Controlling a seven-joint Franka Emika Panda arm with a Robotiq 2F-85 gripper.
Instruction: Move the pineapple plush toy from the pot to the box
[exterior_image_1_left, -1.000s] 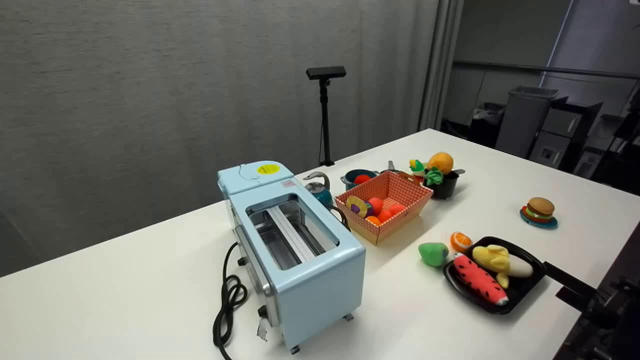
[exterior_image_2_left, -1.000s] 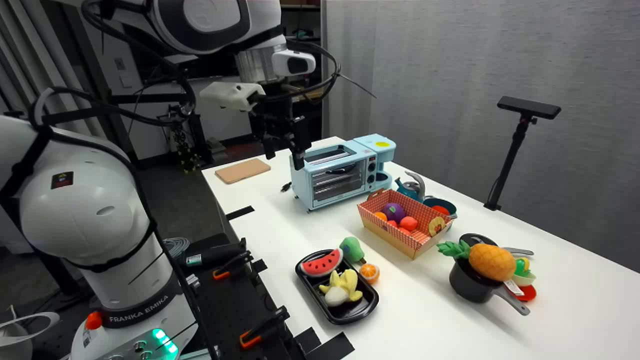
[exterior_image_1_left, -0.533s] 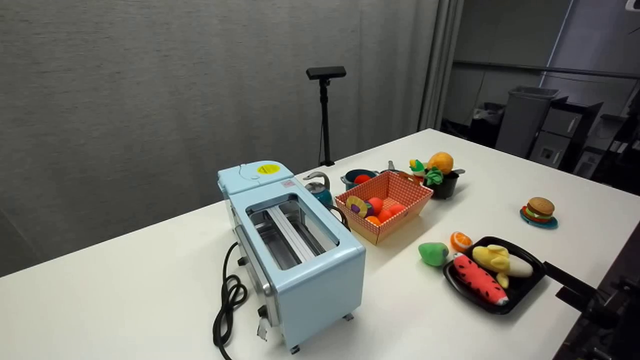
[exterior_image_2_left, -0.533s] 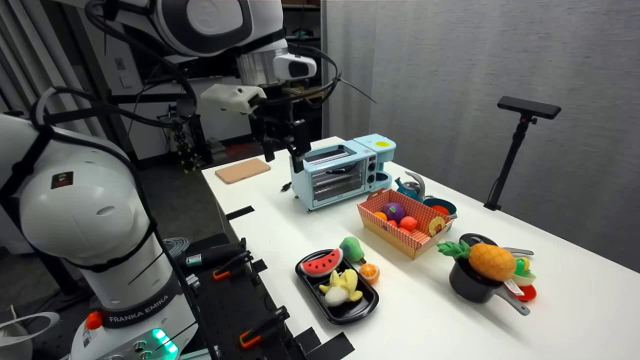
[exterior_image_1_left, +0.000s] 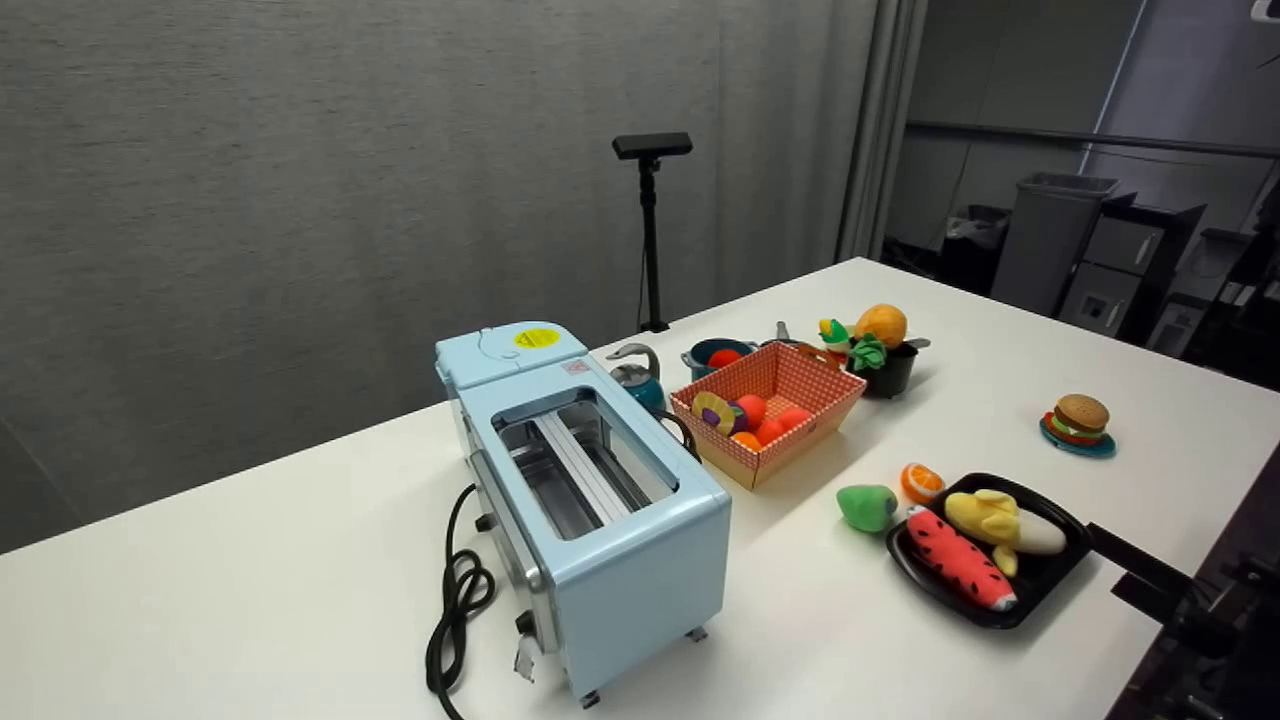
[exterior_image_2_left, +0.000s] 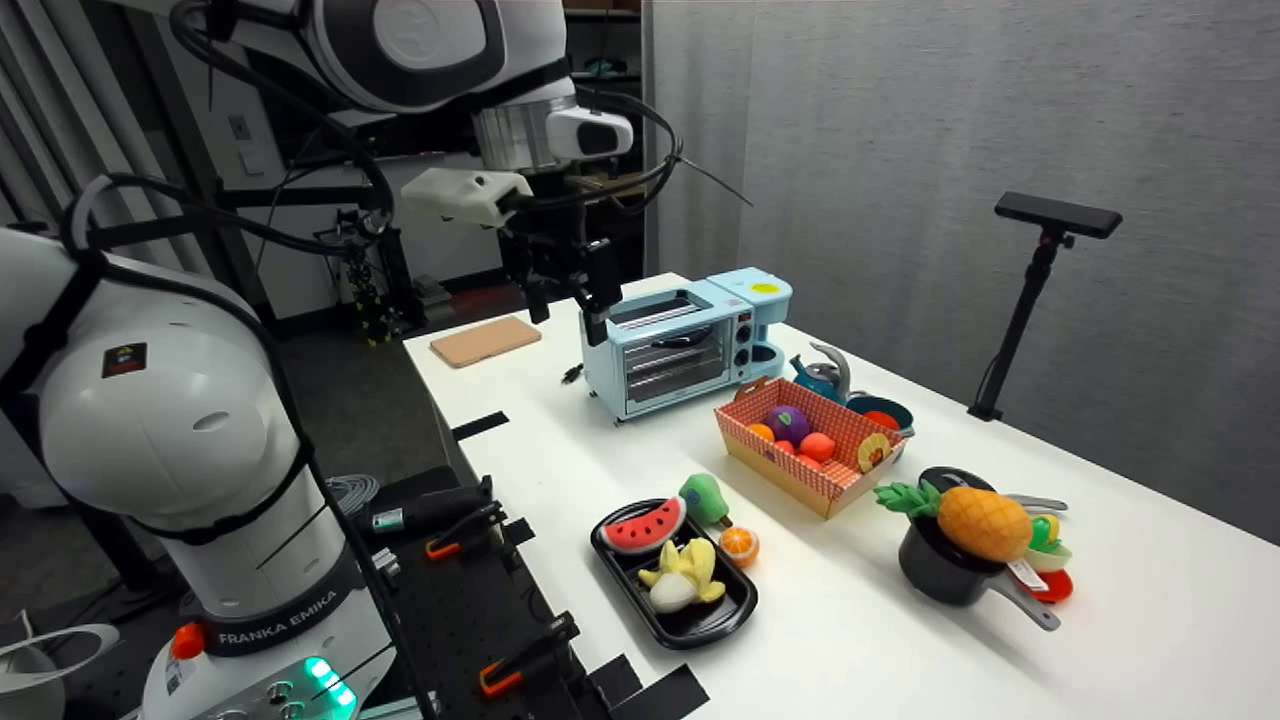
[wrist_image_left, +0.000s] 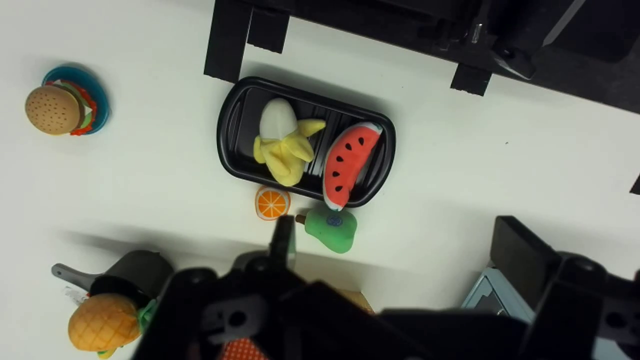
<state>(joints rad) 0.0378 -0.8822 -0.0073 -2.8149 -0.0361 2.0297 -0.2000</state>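
The pineapple plush toy (exterior_image_2_left: 985, 525) has an orange-yellow body and green leaves. It lies on its side across the top of the dark pot (exterior_image_2_left: 938, 572). Both also show in an exterior view, toy (exterior_image_1_left: 881, 326) and pot (exterior_image_1_left: 888, 376), and at the lower left of the wrist view, toy (wrist_image_left: 104, 322) and pot (wrist_image_left: 145, 270). The orange-red checked box (exterior_image_2_left: 775, 478) holds several toy fruits; my gripper mostly hides it in the wrist view (wrist_image_left: 244, 350). My gripper (exterior_image_2_left: 568, 320) is open and empty, high above the table, far from the pot. Its fingers (wrist_image_left: 395, 235) are wide apart.
A black tray (exterior_image_2_left: 735, 622) holds a banana and a watermelon slice, with a green pear (exterior_image_2_left: 705, 500) and orange slice (exterior_image_2_left: 739, 546) beside it. The light-blue toaster (exterior_image_2_left: 675, 345), a kettle (exterior_image_2_left: 822, 376) and a teal pot (exterior_image_2_left: 895, 412) stand near the box. A burger toy (exterior_image_1_left: 1080, 420) sits apart.
My arm has shifted very slightly since one second ago, and holds still since half a second ago. The toy, pot and box have not moved.
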